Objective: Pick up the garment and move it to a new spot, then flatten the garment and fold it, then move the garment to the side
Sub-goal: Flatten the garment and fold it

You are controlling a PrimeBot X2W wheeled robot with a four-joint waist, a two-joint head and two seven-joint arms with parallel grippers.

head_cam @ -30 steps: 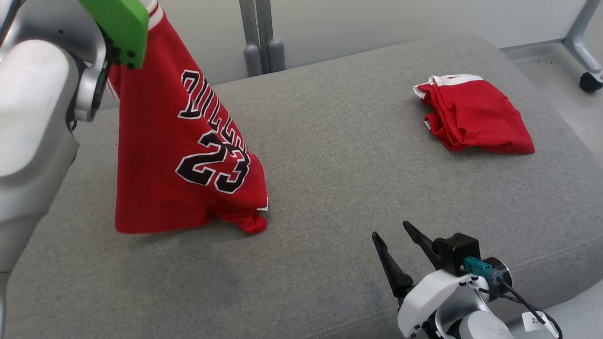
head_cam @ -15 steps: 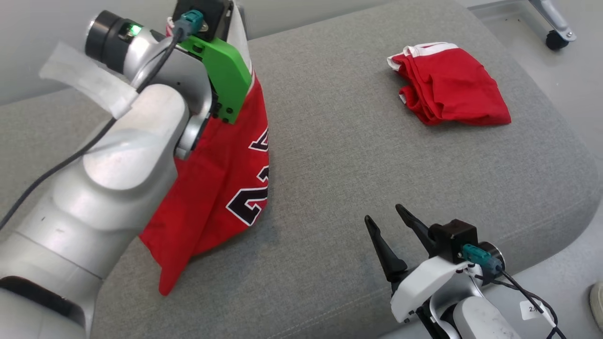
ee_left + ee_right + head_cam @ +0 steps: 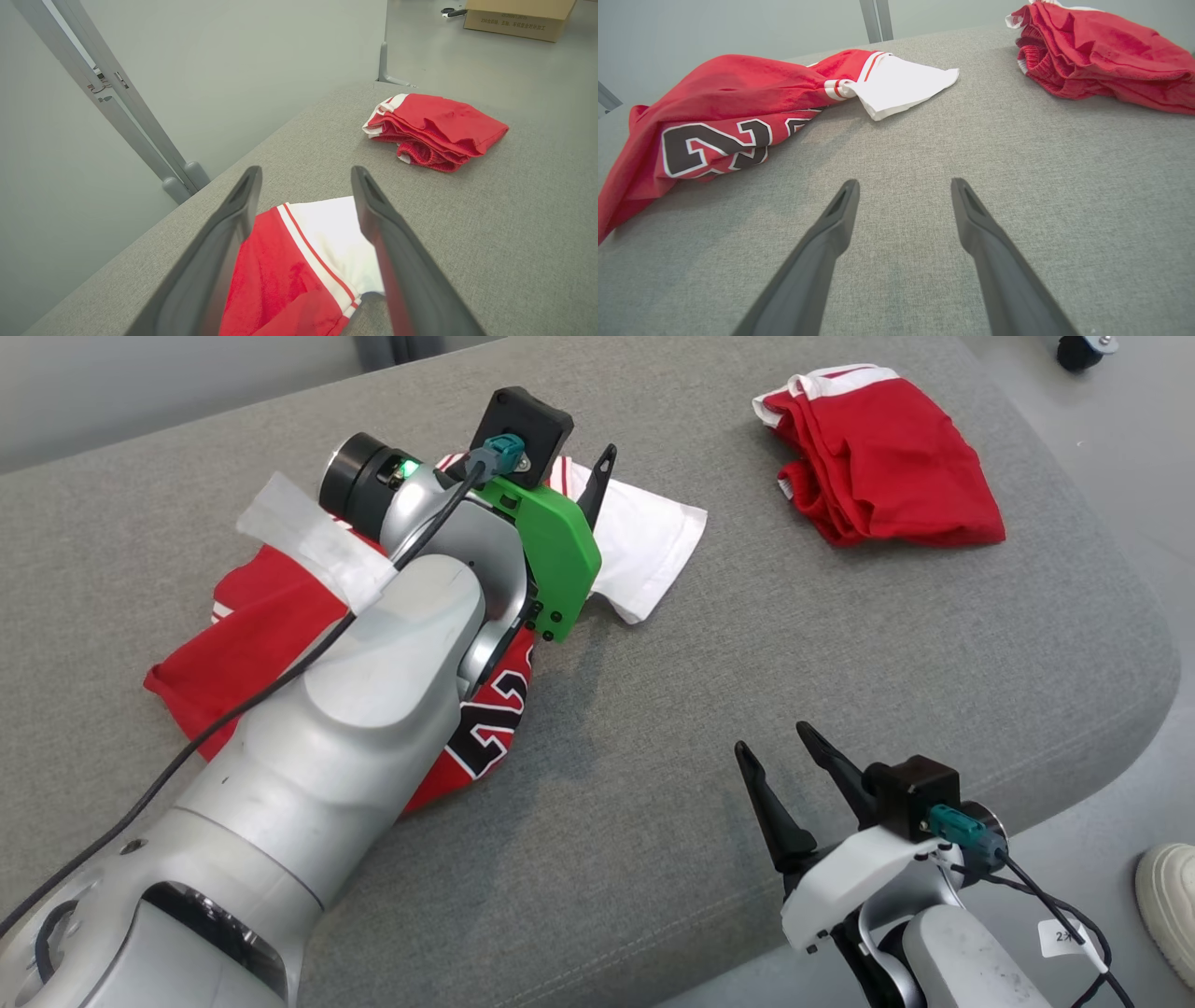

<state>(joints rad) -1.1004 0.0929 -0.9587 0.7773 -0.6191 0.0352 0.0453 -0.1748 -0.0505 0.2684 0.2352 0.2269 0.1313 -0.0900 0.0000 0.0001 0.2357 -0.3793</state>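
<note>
A red jersey with black numbers and a white sleeve lies crumpled on the grey cushion, partly hidden under my left arm. My left gripper stands open just over the sleeve end; in the left wrist view the red cloth and white sleeve lie below the spread fingers, not pinched. My right gripper is open near the front edge, empty, with bare cushion between its fingers. The right wrist view shows the jersey ahead on the left.
A second red garment lies folded at the far right of the cushion. The cushion's right edge drops to the floor, where a pale shoe stands. A cardboard box sits on the floor beyond, and a metal post rises behind the cushion.
The left arm came down and laid the hanging jersey on the cushion, then its fingers let go. The head camera tilted downward. The right gripper stayed put.
</note>
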